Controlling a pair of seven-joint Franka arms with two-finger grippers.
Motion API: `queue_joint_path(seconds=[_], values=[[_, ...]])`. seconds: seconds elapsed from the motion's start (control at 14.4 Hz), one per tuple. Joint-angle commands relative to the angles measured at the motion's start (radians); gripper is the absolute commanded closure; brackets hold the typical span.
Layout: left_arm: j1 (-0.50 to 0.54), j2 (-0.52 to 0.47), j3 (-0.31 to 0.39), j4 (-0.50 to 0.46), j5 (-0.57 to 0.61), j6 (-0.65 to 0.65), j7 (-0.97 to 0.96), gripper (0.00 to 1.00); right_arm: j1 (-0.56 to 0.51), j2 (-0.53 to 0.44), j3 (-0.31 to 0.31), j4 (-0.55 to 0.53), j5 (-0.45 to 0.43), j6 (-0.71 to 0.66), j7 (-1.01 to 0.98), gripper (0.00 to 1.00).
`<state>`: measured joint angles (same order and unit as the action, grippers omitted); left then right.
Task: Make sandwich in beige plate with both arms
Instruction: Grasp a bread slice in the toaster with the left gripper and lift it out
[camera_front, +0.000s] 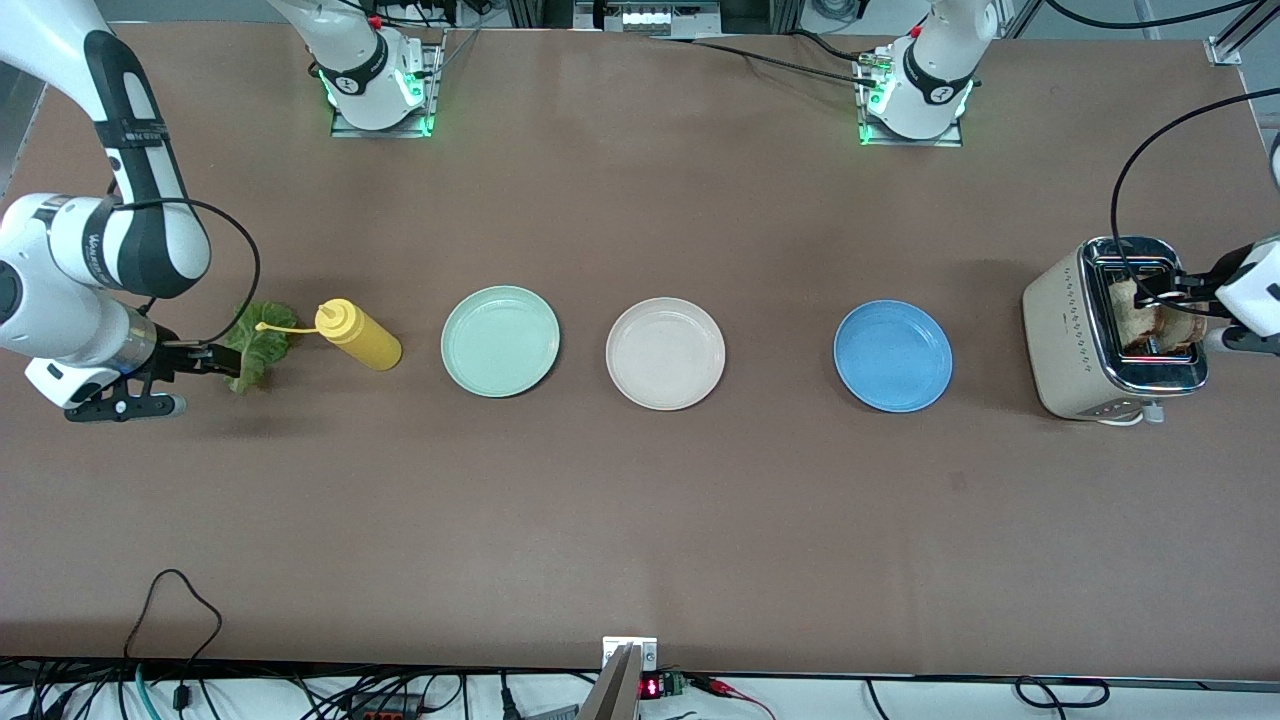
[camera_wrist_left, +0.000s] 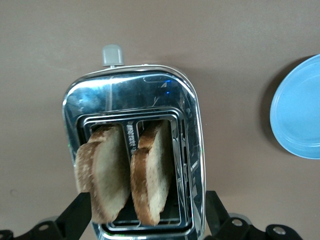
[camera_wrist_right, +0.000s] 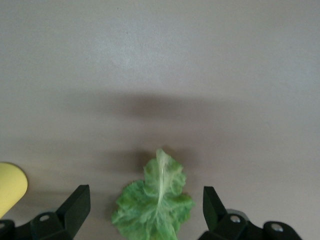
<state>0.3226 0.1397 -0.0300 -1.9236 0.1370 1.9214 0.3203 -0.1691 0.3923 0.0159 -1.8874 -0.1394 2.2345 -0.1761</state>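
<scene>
The table (camera_front: 640, 520) is a plain dull brown. On it sit a mint green plate (camera_front: 500, 340), a beige plate (camera_front: 665, 352) and a blue plate (camera_front: 893, 356), each in one flat colour. The squeeze bottle (camera_front: 358, 335) is yellow all over. The lettuce leaf (camera_wrist_right: 155, 205) is ruffled green with a paler midrib. The toaster (camera_wrist_left: 135, 150) has a mirror-chrome top and cream sides; its two bread slices (camera_wrist_left: 125, 175) are light brown with darker crusts. Both arms are glossy white with black bands.

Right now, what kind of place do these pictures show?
Probably a robotics lab set up as a mock kitchen. The two arm bases are bolted to a brown table, cables trail along its edge, and a toaster stands beside three plates.
</scene>
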Motion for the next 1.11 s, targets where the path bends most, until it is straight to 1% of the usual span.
queue_joint_path(seconds=[0.0, 0.07, 0.14, 0.21, 0.35, 0.55, 0.69, 0.9, 1.04], values=[[0.013, -0.029, -0.016, -0.052, 0.009, 0.033, 0.019, 0.19, -0.013, 0.0, 0.007, -0.024, -0.015, 0.036, -0.006, 0.0], [0.013, -0.029, -0.016, -0.055, 0.009, 0.034, 0.019, 0.3, -0.013, 0.0, 0.009, -0.024, -0.017, 0.036, -0.006, 0.0], [0.015, -0.029, -0.016, -0.057, 0.007, 0.036, 0.019, 0.38, -0.016, 0.002, 0.009, -0.024, -0.017, 0.036, -0.006, 0.0], [0.015, -0.028, -0.016, -0.063, 0.007, 0.036, 0.019, 0.4, -0.021, 0.005, 0.009, -0.024, -0.017, 0.037, -0.005, 0.0], [0.023, -0.029, -0.016, -0.068, 0.007, 0.034, 0.019, 0.4, -0.021, 0.008, 0.009, -0.024, -0.016, 0.036, -0.005, 0.0], [0.03, -0.025, -0.016, -0.078, 0.009, 0.062, 0.019, 0.4, -0.02, -0.019, 0.01, -0.027, -0.017, 0.024, -0.022, 0.0], [0.035, -0.025, -0.016, -0.095, 0.009, 0.08, 0.02, 0.4, -0.024, -0.049, 0.012, -0.038, -0.009, 0.008, -0.086, 0.0], [0.044, -0.023, -0.016, -0.12, 0.009, 0.105, 0.019, 0.51, -0.021, -0.108, 0.016, -0.081, -0.006, -0.006, -0.103, 0.0], [0.05, -0.022, -0.016, -0.129, 0.009, 0.105, 0.02, 0.67, -0.016, -0.136, 0.018, -0.087, -0.003, -0.022, -0.103, 0.0]])
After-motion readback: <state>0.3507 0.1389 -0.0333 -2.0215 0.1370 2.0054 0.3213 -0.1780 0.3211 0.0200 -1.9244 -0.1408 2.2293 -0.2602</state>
